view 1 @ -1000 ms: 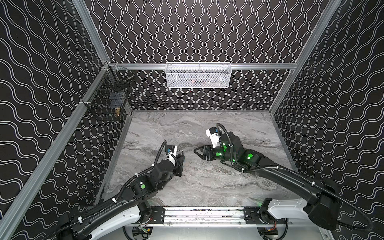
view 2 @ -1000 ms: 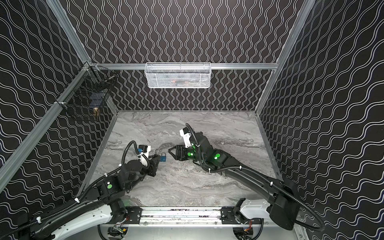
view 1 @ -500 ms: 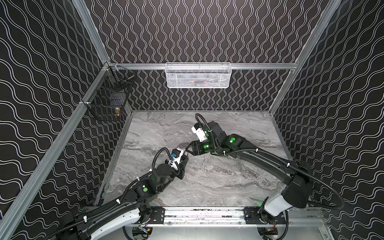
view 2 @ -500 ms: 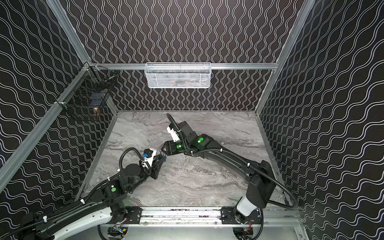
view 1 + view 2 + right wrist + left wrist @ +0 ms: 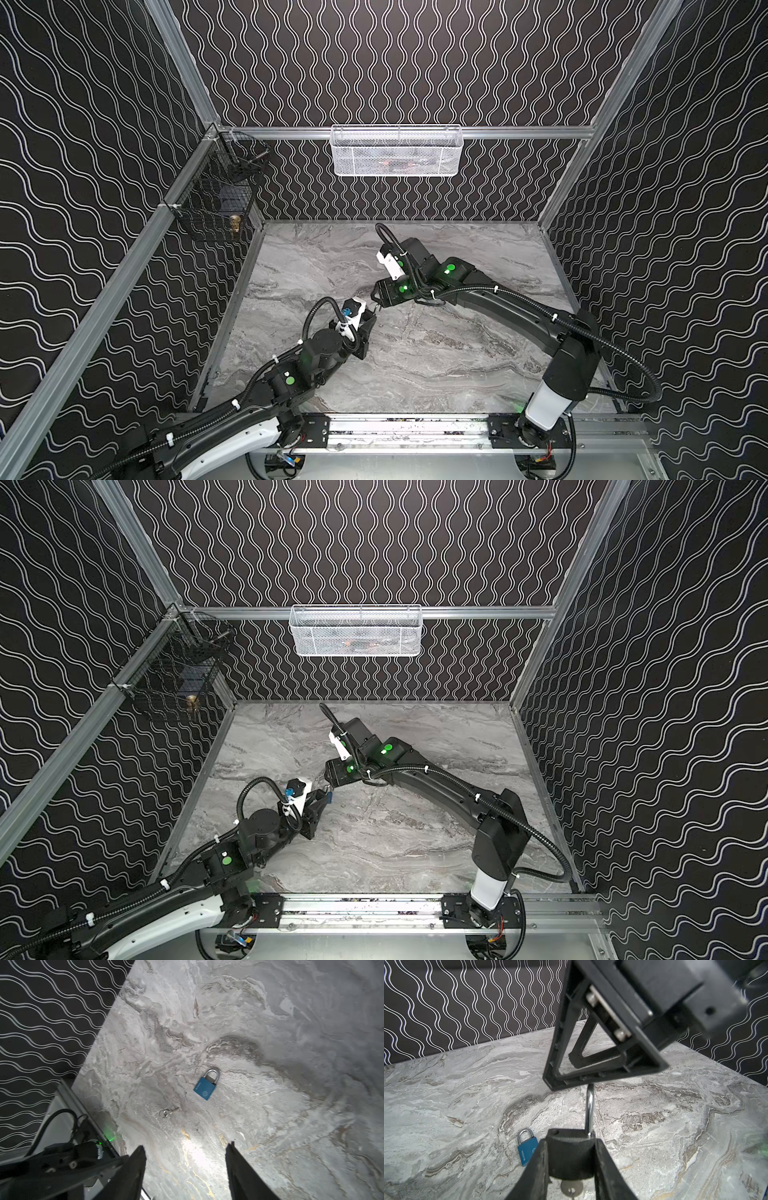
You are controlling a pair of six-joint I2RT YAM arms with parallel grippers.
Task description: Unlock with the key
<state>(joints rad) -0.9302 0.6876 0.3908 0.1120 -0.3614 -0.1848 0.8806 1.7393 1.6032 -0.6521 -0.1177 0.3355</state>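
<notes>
My left gripper [image 5: 571, 1144] is shut on a black padlock [image 5: 571, 1157], held by the sides of its body. Its steel shackle [image 5: 589, 1109] stands up with one leg in the body, and the other hole shows empty. A key [image 5: 571, 1188] sticks out of the body's underside. My right gripper [image 5: 185, 1147] is open with nothing between its fingers. One finger [image 5: 571, 1081] hangs right over the shackle's top; whether it touches is hidden. In both top views the grippers meet mid-table: left gripper [image 5: 368, 322] [image 5: 318, 802], right gripper [image 5: 376, 303] [image 5: 328, 785].
A blue padlock [image 5: 205, 1087] [image 5: 527, 1152] lies shut on the marble table [image 5: 436, 365], with a loose key on a ring [image 5: 169, 1111] beside it. A white mesh basket [image 5: 397, 151] hangs on the back wall and a black wire basket [image 5: 216, 195] on the left wall.
My right arm has swung left and forward until its open gripper reached the padlock's shackle. The left gripper has carried the black padlock a little right, towards the middle.
</notes>
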